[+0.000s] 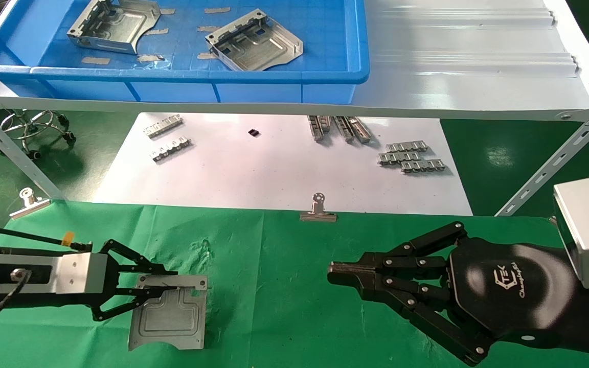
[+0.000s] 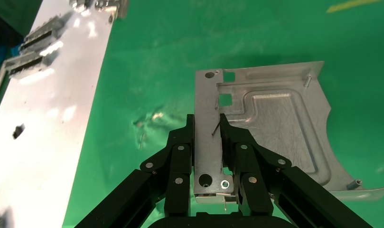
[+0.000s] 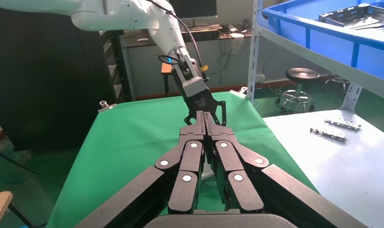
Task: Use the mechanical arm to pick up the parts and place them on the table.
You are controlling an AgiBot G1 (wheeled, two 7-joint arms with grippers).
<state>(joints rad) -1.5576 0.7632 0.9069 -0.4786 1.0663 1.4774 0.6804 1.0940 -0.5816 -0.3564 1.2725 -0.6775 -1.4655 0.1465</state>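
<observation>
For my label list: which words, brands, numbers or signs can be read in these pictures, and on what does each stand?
"TEK": white logo on the black palm of the right gripper.
Cursive white line under that logo: too small to read.
Parts in the blue bin, the part in the left gripper, the green table: no text visible.

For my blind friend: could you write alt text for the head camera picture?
The left gripper pinches a silvery metal part lying on the green table. The right gripper hovers shut nearby; two more parts sit in a blue bin.
</observation>
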